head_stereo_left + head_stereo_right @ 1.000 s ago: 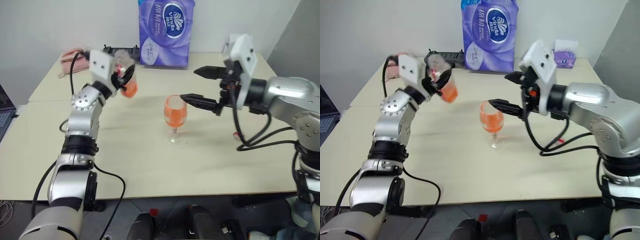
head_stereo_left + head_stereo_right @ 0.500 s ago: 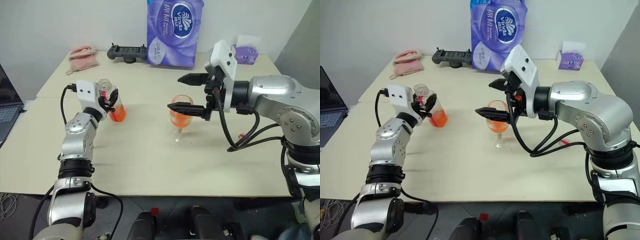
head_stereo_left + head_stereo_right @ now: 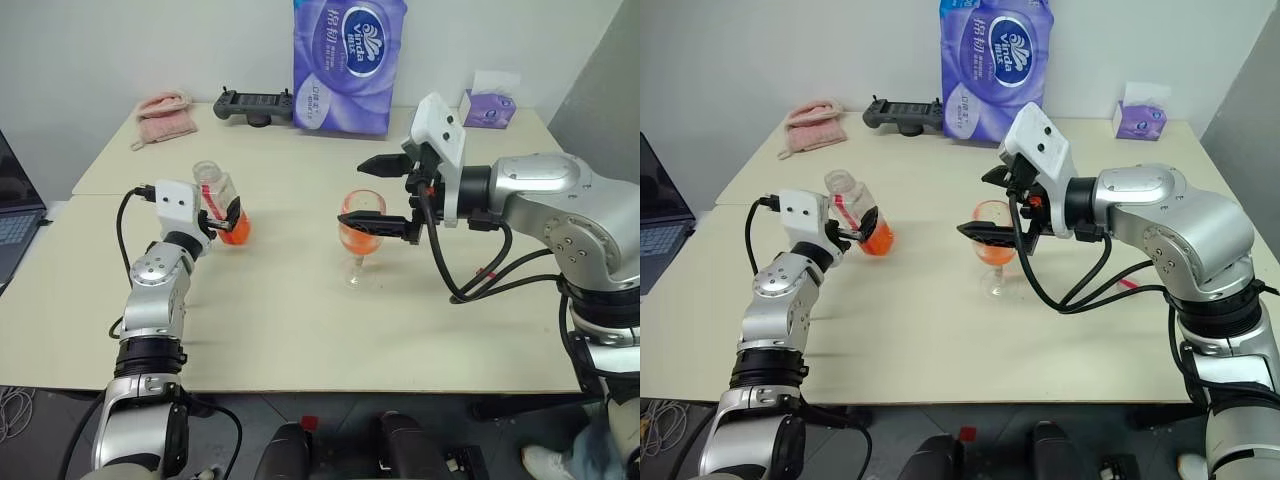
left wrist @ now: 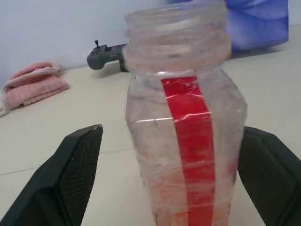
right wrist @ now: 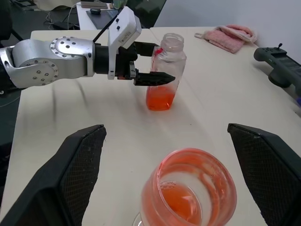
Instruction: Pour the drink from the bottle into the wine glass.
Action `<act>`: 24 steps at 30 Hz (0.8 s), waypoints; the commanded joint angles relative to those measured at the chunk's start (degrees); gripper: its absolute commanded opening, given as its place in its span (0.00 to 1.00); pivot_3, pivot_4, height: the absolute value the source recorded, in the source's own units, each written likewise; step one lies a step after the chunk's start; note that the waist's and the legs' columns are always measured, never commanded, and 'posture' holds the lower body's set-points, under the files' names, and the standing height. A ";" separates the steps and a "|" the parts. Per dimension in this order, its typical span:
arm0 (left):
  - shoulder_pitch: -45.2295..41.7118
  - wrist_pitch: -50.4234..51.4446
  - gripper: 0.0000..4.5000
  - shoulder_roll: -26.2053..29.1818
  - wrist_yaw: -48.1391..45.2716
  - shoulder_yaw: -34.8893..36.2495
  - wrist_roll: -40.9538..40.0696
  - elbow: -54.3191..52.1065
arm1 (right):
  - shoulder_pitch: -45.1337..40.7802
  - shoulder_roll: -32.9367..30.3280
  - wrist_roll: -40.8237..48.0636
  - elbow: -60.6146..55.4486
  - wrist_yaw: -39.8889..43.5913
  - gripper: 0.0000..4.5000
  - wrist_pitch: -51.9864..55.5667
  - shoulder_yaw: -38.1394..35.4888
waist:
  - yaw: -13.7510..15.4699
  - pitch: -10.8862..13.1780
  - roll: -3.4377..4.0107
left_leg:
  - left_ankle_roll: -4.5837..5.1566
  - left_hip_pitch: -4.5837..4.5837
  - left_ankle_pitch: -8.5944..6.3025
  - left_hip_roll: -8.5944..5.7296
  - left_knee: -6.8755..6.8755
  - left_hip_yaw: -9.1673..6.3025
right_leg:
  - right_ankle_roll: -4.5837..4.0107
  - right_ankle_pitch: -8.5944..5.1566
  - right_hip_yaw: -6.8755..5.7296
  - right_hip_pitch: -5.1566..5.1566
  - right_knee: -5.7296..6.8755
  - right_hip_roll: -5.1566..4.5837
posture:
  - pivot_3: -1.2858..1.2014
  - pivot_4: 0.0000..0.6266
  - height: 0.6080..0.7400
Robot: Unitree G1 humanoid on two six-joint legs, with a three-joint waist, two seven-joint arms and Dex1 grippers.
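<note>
Bottle now down on table, L gripper let go.
Both grippers wide, empty; glass between R gripper's fingers holds drink; pour looks done.

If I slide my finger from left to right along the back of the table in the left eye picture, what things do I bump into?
Pink towel → black game controller → purple pack of tissue rolls → small purple tissue box.

Bright, even indoor light; soft faint shadows on table; views sharp, no glare.
</note>
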 commanded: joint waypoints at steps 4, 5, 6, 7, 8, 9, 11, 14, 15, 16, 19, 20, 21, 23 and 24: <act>2.92 2.07 0.99 -0.81 1.29 0.80 -0.40 -8.13 | -0.60 -0.90 -2.59 1.43 1.89 1.00 -3.10 -1.35 | -0.01 0.00 0.00 | 0.00 0.01 0.00 0.01 -0.01 0.00 | 0.00 0.00 0.00 0.00 -0.01 0.00 | 0.52 0.24 1.00; 3.67 2.61 0.99 -0.95 1.44 0.90 -0.49 -9.50 | -0.48 -1.10 -3.13 1.99 2.26 1.00 -3.68 -1.30 | 0.00 0.00 0.00 | 0.00 0.01 0.00 0.01 -0.01 0.00 | 0.00 0.00 0.00 0.00 0.00 0.00 | 0.52 0.24 1.00; 4.35 3.28 0.99 -1.05 1.74 1.08 -0.60 -10.78 | -0.41 -1.24 -3.60 2.48 2.59 1.00 -4.16 -1.26 | 0.00 0.00 0.00 | 0.00 0.01 0.00 0.02 -0.01 0.01 | 0.00 0.00 0.00 0.00 -0.01 0.00 | 0.52 0.24 1.00; 4.93 4.08 0.99 -1.18 2.14 1.38 -0.85 -11.96 | -0.36 -1.32 -4.04 2.94 2.96 1.00 -4.59 -1.28 | -0.01 0.00 0.00 | -0.01 0.00 0.00 0.01 -0.01 0.01 | 0.00 0.00 0.01 0.00 -0.01 0.00 | 0.52 0.24 1.00; 5.53 4.87 0.99 -1.25 2.48 1.72 -1.17 -13.18 | -0.34 -1.40 -4.41 3.29 3.27 1.00 -4.95 -1.31 | 0.00 0.00 0.00 | -0.01 0.00 0.00 0.01 -0.01 0.00 | 0.00 0.00 0.00 0.00 -0.02 0.00 | 0.52 0.24 1.00; 6.38 5.70 0.99 -1.11 2.76 2.03 -1.33 -14.77 | -0.30 -1.51 -4.80 3.70 3.63 1.00 -5.37 -1.35 | 0.00 0.00 0.00 | -0.01 0.00 0.00 0.01 -0.01 0.00 | 0.00 0.00 0.00 0.00 -0.01 0.00 | 0.52 0.24 1.00; 8.36 8.10 0.99 -0.93 3.61 3.12 -2.26 -18.78 | -0.14 -1.82 -5.59 4.42 4.32 1.00 -6.19 -1.44 | -0.01 0.00 0.00 | -0.01 0.00 0.00 0.02 -0.02 0.00 | 0.00 0.00 0.00 0.00 -0.02 0.00 | 0.52 0.24 1.00; 12.04 14.22 0.99 -0.73 4.20 6.29 -6.53 -27.35 | 0.25 -2.82 -6.73 5.76 5.85 1.00 -7.81 -1.94 | 0.00 0.00 0.00 | -0.01 0.00 -0.01 0.03 -0.03 0.01 | 0.00 0.00 0.01 0.00 -0.04 0.00 | 0.52 0.24 1.00; 13.16 17.33 0.99 -0.91 3.52 8.37 -10.76 -30.67 | 0.46 -3.34 -6.98 6.17 6.52 1.00 -8.55 -2.28 | -0.01 0.00 0.00 | -0.01 0.00 -0.01 0.03 -0.04 0.00 | 0.00 0.00 0.00 0.00 -0.03 0.00 | 0.52 0.24 1.00; 13.87 19.72 0.99 -1.03 3.10 9.85 -13.88 -32.98 | 0.60 -3.67 -7.16 6.45 7.00 1.00 -9.09 -2.49 | -0.01 0.00 0.00 | -0.02 0.00 -0.01 0.05 -0.04 0.00 | 0.00 0.00 0.00 0.00 -0.05 0.00 | 0.52 0.24 1.00; 16.87 25.44 0.99 5.09 -10.00 13.94 -28.61 -40.44 | 2.49 -5.64 -3.52 6.52 11.10 1.00 -10.75 -7.85 | -0.06 0.02 -0.02 | -0.03 0.00 -0.02 0.05 -0.03 -0.01 | 0.00 -0.02 -0.02 0.01 -0.06 0.02 | 0.52 0.24 1.00; 16.60 29.19 0.99 9.51 -14.08 16.47 -33.69 -41.30 | 3.81 -6.89 -1.26 6.80 13.07 1.00 -10.73 -11.21 | 0.01 0.03 -0.05 | -0.03 -0.02 -0.02 0.04 -0.04 0.00 | 0.00 -0.02 -0.03 0.01 -0.08 0.03 | 0.52 0.24 1.00; 16.35 31.78 0.99 12.64 -16.16 18.21 -36.96 -41.49 | 4.76 -7.72 0.24 6.97 14.30 1.00 -10.65 -13.40 | 0.08 0.06 -0.09 | -0.04 -0.02 -0.02 0.06 -0.04 -0.02 | 0.00 -0.02 -0.05 0.02 -0.11 0.04 | 0.52 0.24 1.00; 13.89 36.85 0.99 18.43 -18.44 20.52 -42.93 -39.82 | 6.67 -9.54 2.19 7.84 15.52 1.00 -9.46 -16.58 | 0.11 0.07 -0.08 | -0.03 -0.03 -0.03 0.05 -0.03 -0.06 | 0.00 -0.04 -0.09 0.07 -0.15 0.06 | 0.52 0.24 1.00; 12.53 39.88 0.99 22.54 -21.65 21.30 -46.73 -38.70 | 8.81 -11.12 3.13 8.30 16.71 1.00 -9.11 -18.42 | 0.14 0.06 -0.07 | -0.03 0.00 -0.03 0.04 -0.03 -0.03 | 0.03 -0.06 -0.07 0.09 -0.18 0.06 | 0.52 0.24 1.00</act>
